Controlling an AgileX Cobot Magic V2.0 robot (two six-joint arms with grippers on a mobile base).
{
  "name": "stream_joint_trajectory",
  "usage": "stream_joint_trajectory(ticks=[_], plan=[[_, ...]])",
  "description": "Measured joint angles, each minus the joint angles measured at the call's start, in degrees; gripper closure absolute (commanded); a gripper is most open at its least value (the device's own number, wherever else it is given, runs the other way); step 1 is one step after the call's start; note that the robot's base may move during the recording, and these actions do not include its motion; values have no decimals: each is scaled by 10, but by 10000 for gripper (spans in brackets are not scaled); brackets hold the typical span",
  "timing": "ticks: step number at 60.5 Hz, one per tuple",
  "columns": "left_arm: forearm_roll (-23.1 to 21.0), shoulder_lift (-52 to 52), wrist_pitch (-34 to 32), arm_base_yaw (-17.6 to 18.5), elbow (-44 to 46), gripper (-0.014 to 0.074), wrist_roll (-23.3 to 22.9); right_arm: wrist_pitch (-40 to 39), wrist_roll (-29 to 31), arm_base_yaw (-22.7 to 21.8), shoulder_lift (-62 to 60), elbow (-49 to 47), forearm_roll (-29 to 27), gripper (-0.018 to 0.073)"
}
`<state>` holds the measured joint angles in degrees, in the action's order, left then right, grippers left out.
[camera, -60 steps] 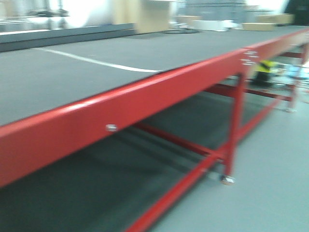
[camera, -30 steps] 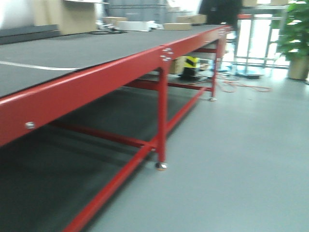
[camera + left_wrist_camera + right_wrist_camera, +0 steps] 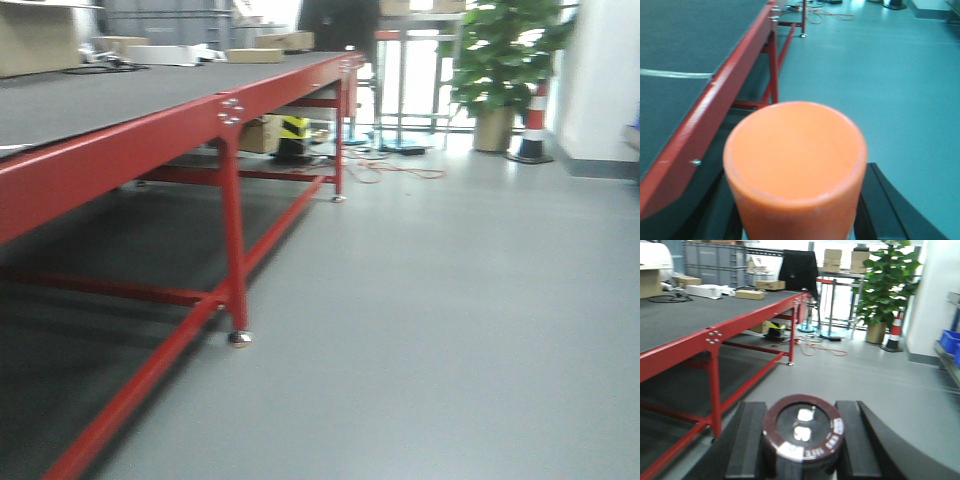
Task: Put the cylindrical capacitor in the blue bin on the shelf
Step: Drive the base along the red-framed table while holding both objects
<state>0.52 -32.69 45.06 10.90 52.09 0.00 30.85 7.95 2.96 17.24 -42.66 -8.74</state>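
Right gripper: I'm clamping the cylindrical capacitor between both black fingers, one pad on each side. It's standing upright, top face toward the wrist camera. Two pale terminals are showing on the dark top, with white print running round the brown rim. It's hanging over open grey floor, just beside the red-framed table and off its surface.

Left gripper: I'm holding an orange cylinder, narrow grip. It's filling the middle of the left wrist view. One black finger is showing clearly at its right. The other side is merging with shadow, so I can't tell about contact there. The table edge is running past on the left.

A blue bin is peeking in at the far right edge of the right wrist view, cropped by the frame and sitting on a grey ledge. It's well apart from the capacitor. That ledge belongs to a shelving rack.

Front camera is looking along the table toward a potted plant and a striped traffic cone. An orange cable is lying on the floor near the far table leg. Cardboard boxes are sitting on the far end of the tabletop.
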Motion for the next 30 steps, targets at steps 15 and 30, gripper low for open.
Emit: stream_joint_trajectory(ticks=[15, 30], plan=[[0, 0, 0, 0, 0, 707, 0, 0, 0, 0, 0, 0, 0, 669], [0, 0, 0, 0, 0, 707, 0, 0, 0, 0, -1, 0, 0, 669]])
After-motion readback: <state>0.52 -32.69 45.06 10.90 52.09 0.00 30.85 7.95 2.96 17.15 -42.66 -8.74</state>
